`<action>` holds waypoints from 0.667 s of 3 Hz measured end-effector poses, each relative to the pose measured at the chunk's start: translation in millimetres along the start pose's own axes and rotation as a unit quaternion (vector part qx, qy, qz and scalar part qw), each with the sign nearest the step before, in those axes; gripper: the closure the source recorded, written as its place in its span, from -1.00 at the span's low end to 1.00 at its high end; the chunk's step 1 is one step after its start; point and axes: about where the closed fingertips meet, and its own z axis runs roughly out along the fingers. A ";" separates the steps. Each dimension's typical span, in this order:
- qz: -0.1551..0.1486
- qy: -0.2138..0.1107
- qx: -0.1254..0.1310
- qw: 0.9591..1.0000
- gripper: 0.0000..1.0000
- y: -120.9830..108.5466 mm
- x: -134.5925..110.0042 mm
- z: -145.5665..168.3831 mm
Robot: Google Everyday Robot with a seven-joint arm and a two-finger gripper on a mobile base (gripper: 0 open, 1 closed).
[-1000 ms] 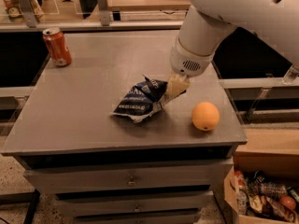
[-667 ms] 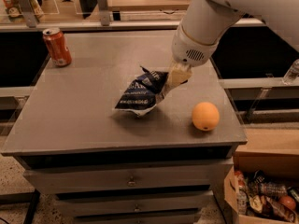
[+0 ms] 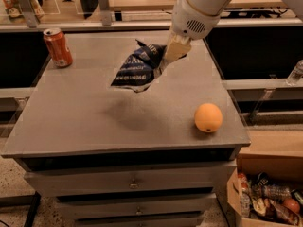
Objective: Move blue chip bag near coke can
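Note:
The blue chip bag [image 3: 139,66], dark navy with white lettering, hangs in the air above the middle of the grey tabletop [image 3: 94,122], with its shadow below it. My gripper [image 3: 171,56] is shut on the bag's right edge and holds it up. The coke can [image 3: 57,47], red-orange with a silver top, stands upright at the far left corner of the table, well to the left of the bag.
A round orange fruit [image 3: 208,117] lies near the table's front right corner. A cardboard box of snacks [image 3: 267,200] stands on the floor at the lower right. A glass partition runs behind the table. Drawers are under the tabletop.
My gripper has lifted the blue chip bag off the table and carried it up and a little back. The can and the orange have not moved.

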 end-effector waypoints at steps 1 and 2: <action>-0.002 -0.028 0.012 1.000 1.00 -23.8 -23.8 5.7; -0.015 -0.068 0.017 0.997 1.00 -41.8 -60.6 23.1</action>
